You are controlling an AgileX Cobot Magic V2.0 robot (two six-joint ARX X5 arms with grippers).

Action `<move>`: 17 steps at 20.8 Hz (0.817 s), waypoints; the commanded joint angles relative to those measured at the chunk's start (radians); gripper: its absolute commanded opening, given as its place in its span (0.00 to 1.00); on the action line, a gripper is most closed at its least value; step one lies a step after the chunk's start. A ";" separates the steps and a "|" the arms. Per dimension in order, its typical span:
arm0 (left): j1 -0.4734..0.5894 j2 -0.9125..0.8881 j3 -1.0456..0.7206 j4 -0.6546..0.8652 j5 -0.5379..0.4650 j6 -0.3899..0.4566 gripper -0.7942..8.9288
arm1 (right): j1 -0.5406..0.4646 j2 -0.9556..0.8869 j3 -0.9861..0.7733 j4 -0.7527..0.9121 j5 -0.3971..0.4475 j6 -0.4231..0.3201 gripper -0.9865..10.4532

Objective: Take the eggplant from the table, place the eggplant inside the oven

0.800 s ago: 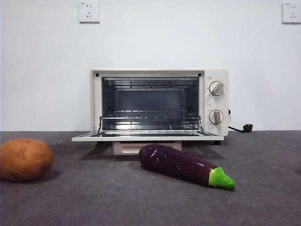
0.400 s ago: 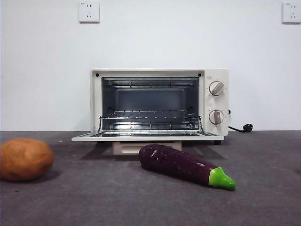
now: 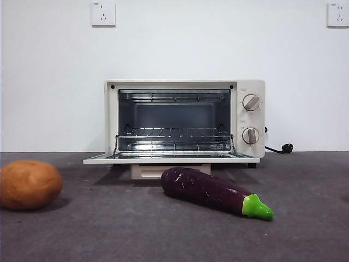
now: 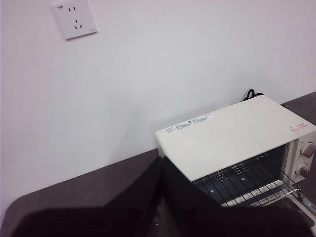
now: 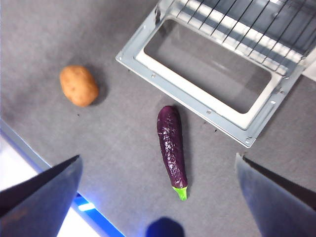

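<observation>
The eggplant [image 3: 212, 191] lay on the table [image 3: 305, 234] just in front of the oven [image 3: 184, 121], whose door [image 5: 210, 84] was folded down flat and whose wire rack [image 3: 173, 139] stood bare. Its green cap [image 3: 256, 208] pointed away from the oven. A potato [image 3: 28, 184] sat well apart from the oven, off to the side opposite the 2 knobs [image 3: 251, 119].

The step in hand looked to be the reach for the eggplant, with nothing yet gripped. To do it well, the right gripper [image 5: 158, 170] should probably come straight down over the thick purple middle, with its jaws across the narrow width rather than along the length. The skin looked glossy, so a grip near the tapered cap might slip. The lift would need to clear the open door's edge before moving inward to the rack.

The right gripper hung high over the eggplant, looking down, its 2 jaws spread wide to either side and holding nothing. The left gripper [image 4: 160, 207] waited raised beside the oven's top, on the side away from the knobs; its jaws were shut on nothing.
</observation>
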 commanded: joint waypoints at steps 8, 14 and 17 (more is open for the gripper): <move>0.003 -0.004 -0.002 -0.003 -0.002 0.014 0.08 | 0.039 0.092 -0.300 0.059 0.012 -0.031 0.63; 0.003 -0.004 -0.002 -0.006 -0.002 0.014 0.08 | 0.053 0.096 -0.638 0.335 0.008 0.003 0.63; 0.003 -0.004 -0.002 -0.015 -0.002 0.014 0.08 | 0.068 0.098 -0.733 0.470 0.004 0.037 0.63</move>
